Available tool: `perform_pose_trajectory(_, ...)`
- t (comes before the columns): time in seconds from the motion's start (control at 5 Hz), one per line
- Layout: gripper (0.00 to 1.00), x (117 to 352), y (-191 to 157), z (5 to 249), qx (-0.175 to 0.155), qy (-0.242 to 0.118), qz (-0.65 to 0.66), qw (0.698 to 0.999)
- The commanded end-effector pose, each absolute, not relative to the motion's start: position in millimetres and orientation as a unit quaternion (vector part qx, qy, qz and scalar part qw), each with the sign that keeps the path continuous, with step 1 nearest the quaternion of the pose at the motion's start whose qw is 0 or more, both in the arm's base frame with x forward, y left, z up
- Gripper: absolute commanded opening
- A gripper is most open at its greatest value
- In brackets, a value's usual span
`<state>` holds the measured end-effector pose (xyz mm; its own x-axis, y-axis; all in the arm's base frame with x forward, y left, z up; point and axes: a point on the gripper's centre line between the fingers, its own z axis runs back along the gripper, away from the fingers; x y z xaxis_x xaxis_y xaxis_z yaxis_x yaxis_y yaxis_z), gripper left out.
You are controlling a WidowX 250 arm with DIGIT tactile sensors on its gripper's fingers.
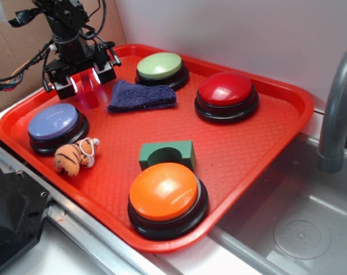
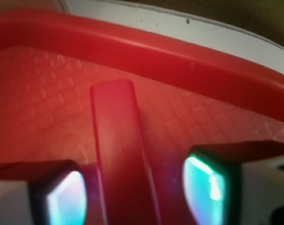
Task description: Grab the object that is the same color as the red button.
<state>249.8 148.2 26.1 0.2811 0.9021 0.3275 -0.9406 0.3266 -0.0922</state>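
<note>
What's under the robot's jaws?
A small red block sits between the open jaws of the gripper, lying on the red tray. The block's near end runs out of the wrist view, so any contact there is hidden.

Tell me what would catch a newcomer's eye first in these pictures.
Four big dome buttons on the red tray: the orange button nearest, the red button at the far right, a green one behind and a blue one on the left. At the far left corner, the pincer straddles the small red block, jaws either side.
</note>
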Motion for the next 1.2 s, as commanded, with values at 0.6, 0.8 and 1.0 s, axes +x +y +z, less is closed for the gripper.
perform_pose_trajectory(0.6, 0.0, 246.2, 75.7, 138.9, 0.036, -0.141, 0.264, 0.954)
perform_pose_trajectory(0.8, 0.0, 234.1, 42.8, 148.5, 0.021, -0.15, 0.202, 0.968)
perform_pose_trajectory(1.0, 0.0, 219.5, 19.8, 152.6, 0.013, -0.147, 0.143, 0.979)
